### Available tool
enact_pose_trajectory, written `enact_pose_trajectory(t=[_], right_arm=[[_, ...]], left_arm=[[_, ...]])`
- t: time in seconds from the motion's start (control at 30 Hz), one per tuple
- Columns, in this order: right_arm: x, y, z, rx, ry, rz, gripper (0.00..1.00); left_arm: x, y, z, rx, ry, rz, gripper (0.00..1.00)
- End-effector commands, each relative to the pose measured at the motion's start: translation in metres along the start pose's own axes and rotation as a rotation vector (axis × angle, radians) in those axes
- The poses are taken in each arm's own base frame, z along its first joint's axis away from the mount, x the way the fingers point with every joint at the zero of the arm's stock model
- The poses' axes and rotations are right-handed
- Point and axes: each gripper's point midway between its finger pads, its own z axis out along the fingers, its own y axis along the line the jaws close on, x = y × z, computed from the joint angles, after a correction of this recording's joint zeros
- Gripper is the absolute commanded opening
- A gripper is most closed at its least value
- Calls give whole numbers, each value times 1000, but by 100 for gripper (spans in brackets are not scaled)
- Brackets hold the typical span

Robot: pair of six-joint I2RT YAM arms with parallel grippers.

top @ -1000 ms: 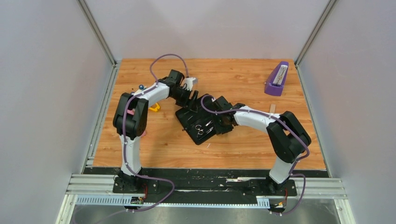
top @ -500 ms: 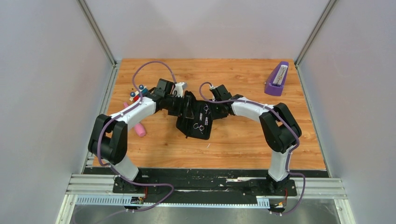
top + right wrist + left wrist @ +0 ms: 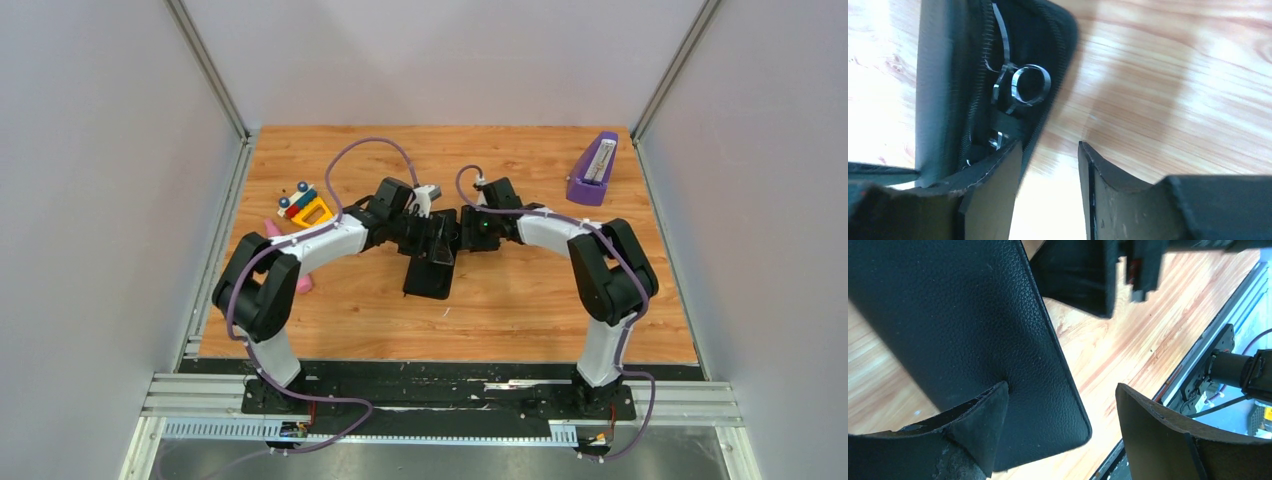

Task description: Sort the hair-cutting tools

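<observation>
The black zip case [image 3: 427,272] lies in the middle of the table with its lid folded over, almost closed. In the left wrist view its leather outside [image 3: 963,325] fills most of the left half of the frame. My left gripper [image 3: 1063,390] is open, one finger against the lid; it sits over the case's middle. My right gripper [image 3: 1049,147] is open at the case's zip edge, with bare table between the fingers [image 3: 463,230]. Silver scissors [image 3: 1025,85] show inside the narrow opening of the case [image 3: 938,75]. The combs are hidden.
A purple object [image 3: 592,170] stands at the back right. A small coloured toy [image 3: 305,206] and a pink tube [image 3: 302,285] lie at the left behind my left arm. The metal rail [image 3: 440,395] runs along the near edge.
The case lay open with the scissors showing; its lid has been folded over and it has turned. The left gripper moved to the case's middle and the right one farther back, close together.
</observation>
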Motion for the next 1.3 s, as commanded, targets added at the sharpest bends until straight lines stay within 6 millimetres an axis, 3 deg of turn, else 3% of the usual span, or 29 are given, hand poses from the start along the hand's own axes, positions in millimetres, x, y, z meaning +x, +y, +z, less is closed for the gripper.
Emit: enact_pose_trajectory(t=[0.0, 0.13, 0.37, 0.53, 0.87, 1.03, 1.13, 1.27], right_arm=[[-17, -3, -27, -111, -64, 158, 48], [-18, -12, -43, -154, -89, 262, 51], [-23, 22, -56, -369, -74, 262, 49], [-20, 30, -47, -434, -40, 280, 44], [-11, 21, -12, -447, 29, 320, 16], [-5, 14, -2, -422, 42, 324, 10], [-2, 12, 0, -409, 47, 321, 10], [-3, 11, 0, -405, 49, 310, 9]], left_arm=[[-5, -7, 23, 31, 10, -22, 86], [6, 8, 31, -22, 41, -49, 86], [5, 8, 31, -30, 36, -60, 86], [4, 9, 31, -38, 30, -66, 86], [-5, -1, 25, -11, 11, -75, 88], [-14, -1, 17, -16, -5, -83, 91], [-22, 16, 5, -61, -27, -114, 91], [-30, 58, -15, -257, -66, -123, 89]])
